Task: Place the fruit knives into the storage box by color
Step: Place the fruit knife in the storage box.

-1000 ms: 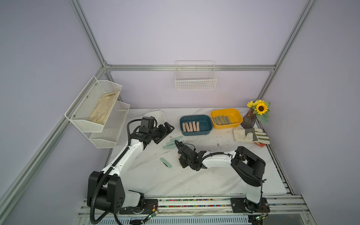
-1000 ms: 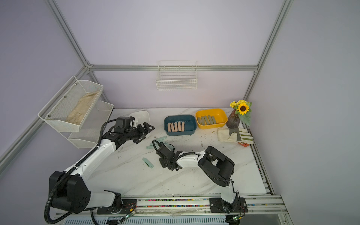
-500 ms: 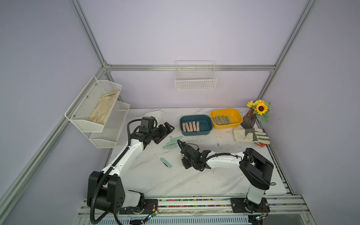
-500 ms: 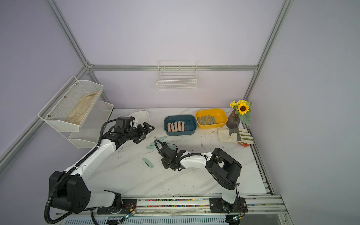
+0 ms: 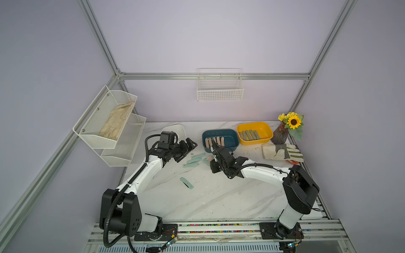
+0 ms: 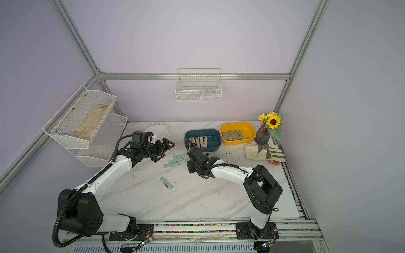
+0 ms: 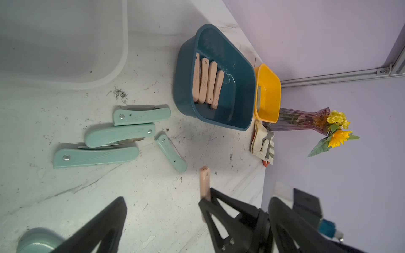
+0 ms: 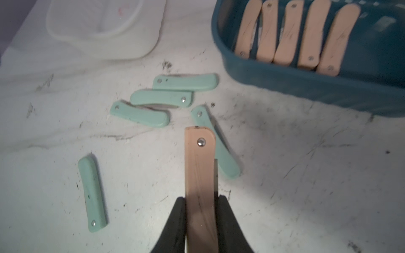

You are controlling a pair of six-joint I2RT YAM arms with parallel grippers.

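My right gripper (image 8: 200,210) is shut on a peach pink fruit knife (image 8: 199,166) that sticks out past its fingertips, above the table in front of the blue storage box (image 5: 219,131). That box holds several pink knives (image 8: 287,32). A yellow box (image 5: 268,131) holds olive knives (image 5: 248,134). Several mint green knives (image 5: 195,160) lie in a cluster between the arms, and one lies apart (image 5: 186,183) nearer the front. My left gripper (image 5: 189,145) hangs open and empty just left of the cluster. A white box (image 5: 175,129) sits behind it, partly hidden.
A striped work glove (image 5: 281,152) lies at the right edge beside a vase of sunflowers (image 5: 291,124). Wire shelves (image 5: 109,122) with a cloth hang on the left wall, and a wire basket (image 5: 220,87) on the back wall.
The right gripper has carried the pink knife back and to the right, toward the blue box. The left arm has stayed still.
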